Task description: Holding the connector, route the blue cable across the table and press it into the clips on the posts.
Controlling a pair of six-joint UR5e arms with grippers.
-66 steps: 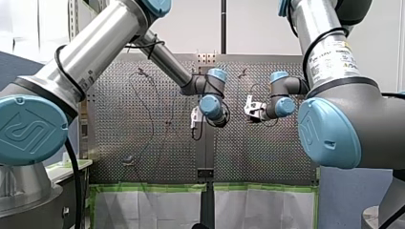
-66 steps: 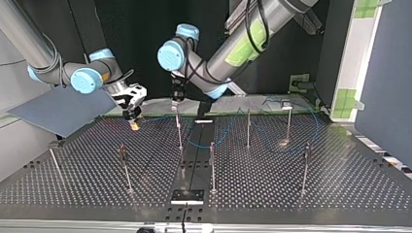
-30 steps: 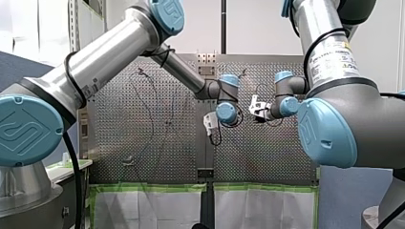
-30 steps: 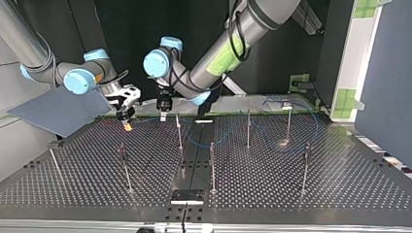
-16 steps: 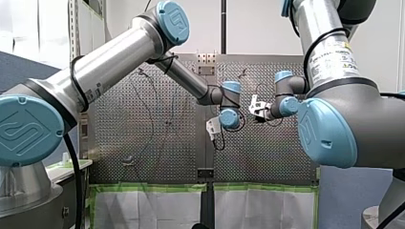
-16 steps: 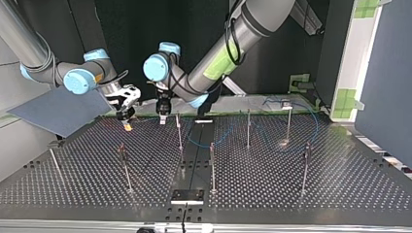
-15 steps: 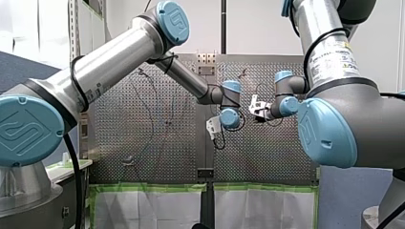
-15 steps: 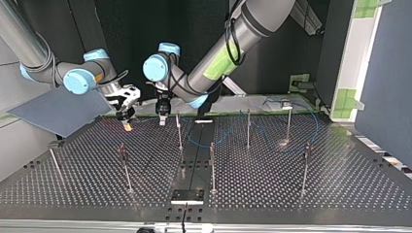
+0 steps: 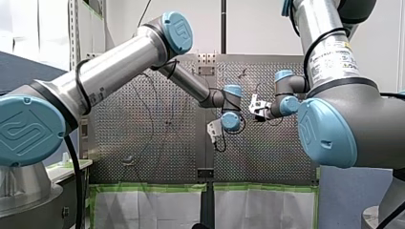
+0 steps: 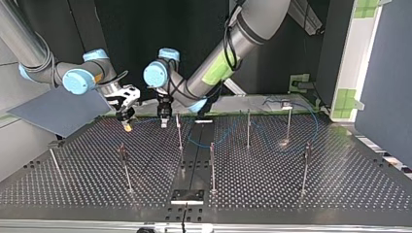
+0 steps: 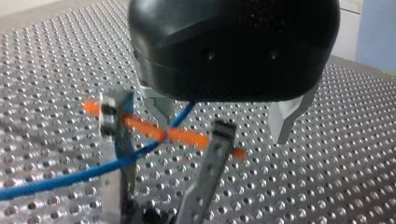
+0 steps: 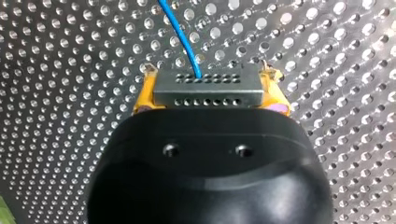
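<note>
Your right tool (image 12: 208, 77) is clamped on the connector (image 12: 205, 95). Its yellow pads (image 12: 143, 95) press the two ends of the grey block. The blue cable (image 12: 180, 32) leaves the block's far face and runs off over the counter (image 12: 70, 70) ahead of the tool. In the top view you find this tool in the upper left of the frame, hanging low over the far part of the counter with its orange tip down.

Your left tool (image 11: 223, 114) has its metal fingers (image 11: 286, 116) apart, with nothing gripped between them. The blue cable passes just beside one finger and slants away past a thin post (image 11: 119, 140) under the tool. A second post (image 11: 210, 172) leans near it. You cannot tell from here whether the cable sits in a clip.

In the top view the left tool hangs just right of the right tool, near it but apart, beside the rear post left of centre. From there the cable dips in a loop across the dark middle strip (image 10: 194, 165), then runs on among the posts in the right half of the frame.
</note>
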